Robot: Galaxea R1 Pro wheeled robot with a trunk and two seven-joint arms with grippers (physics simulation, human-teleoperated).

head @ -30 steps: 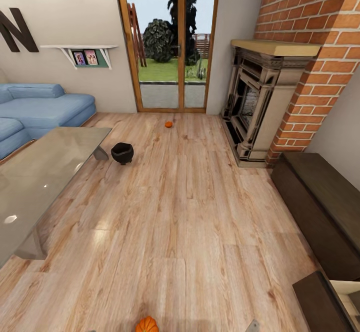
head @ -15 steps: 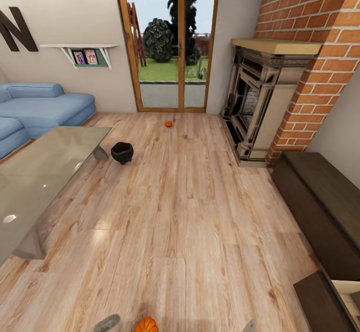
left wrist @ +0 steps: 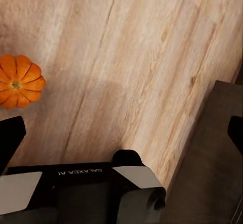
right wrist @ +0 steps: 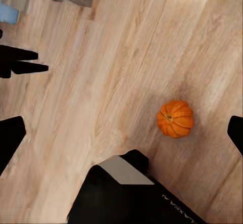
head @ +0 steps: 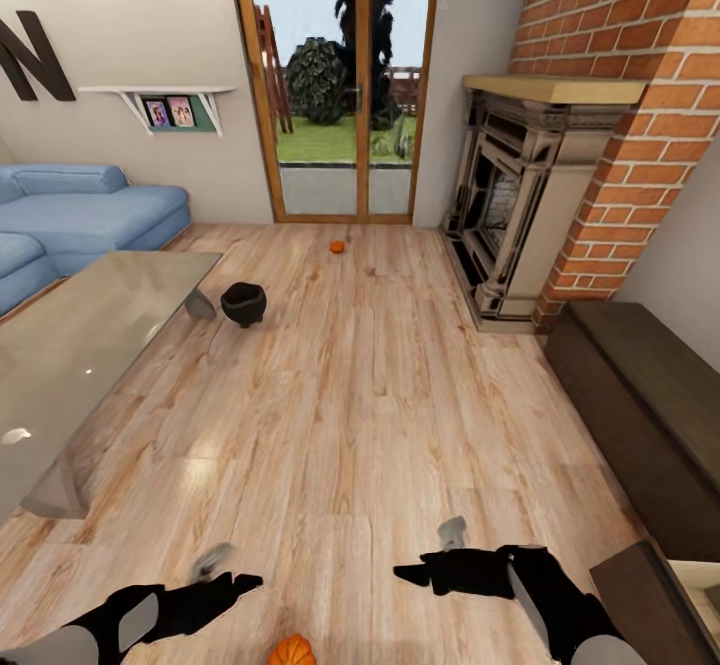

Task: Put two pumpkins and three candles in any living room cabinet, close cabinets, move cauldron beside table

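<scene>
Nearest, a pumpkin [head: 292, 650] sits on the wood floor [head: 380, 425] right at the robot's base, between the two arms and touched by neither. The left gripper [head: 232, 579] and right gripper [head: 412, 573] hover above the boards, both empty; in each wrist view the fingers stand far apart at the frame edges, so I judge both wide open. To the right, the dark cabinet [head: 650, 415] runs along the wall, and a drawer near the robot looks pulled out, pale inside. Farther off, the cauldron [head: 244, 303] already stands just beside the table [head: 90, 345] — that part seems done. Farthest, a second pumpkin [head: 337, 246] lies near the glass door [head: 340, 95]. Both pumpkins are left to stow; candles I cannot spot.
</scene>
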